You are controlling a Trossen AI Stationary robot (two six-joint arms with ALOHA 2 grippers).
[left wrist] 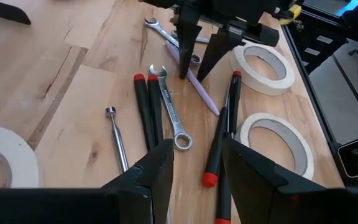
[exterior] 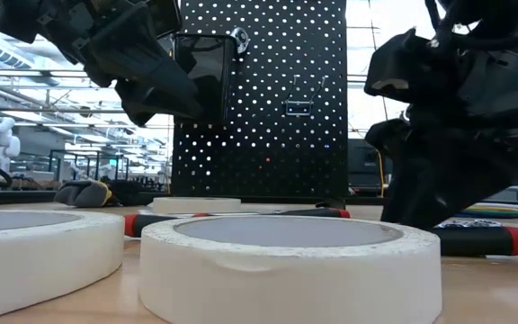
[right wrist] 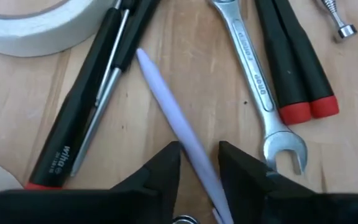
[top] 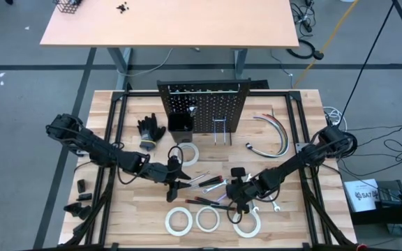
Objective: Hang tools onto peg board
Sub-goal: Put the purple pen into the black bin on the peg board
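Right tool (right wrist: 197,165) low over the tabletop (top: 306,216), its fingers astride a thin lavender rod (right wrist: 176,118) lying among the loose tools; the fingers stand just either side of the rod, not visibly pressed on it. Beside the rod: a wrench (right wrist: 257,81), a pair of red-tipped black screwdrivers (right wrist: 294,68), another screwdriver (right wrist: 82,118), a tape roll (right wrist: 36,28) at the frame edge.

Left tool (left wrist: 194,165) above the tabletop, facing the same cluster, fingers apart with nothing between them. Ahead of it a slim metal rod (left wrist: 118,140), wrench and screwdrivers lying flat, two tape rolls (left wrist: 277,140) off to one side.

Peg board (top: 204,104) upright at the tabletop's far side, a black bin (top: 180,123) on the left of its face and hooks (top: 220,132) near its middle. Gloves (top: 150,131) just beside the board, grey hoses (top: 274,136) on its other side. Three tape rolls (top: 179,220) in a row at the near edge, one more (top: 185,153) by the gloves.
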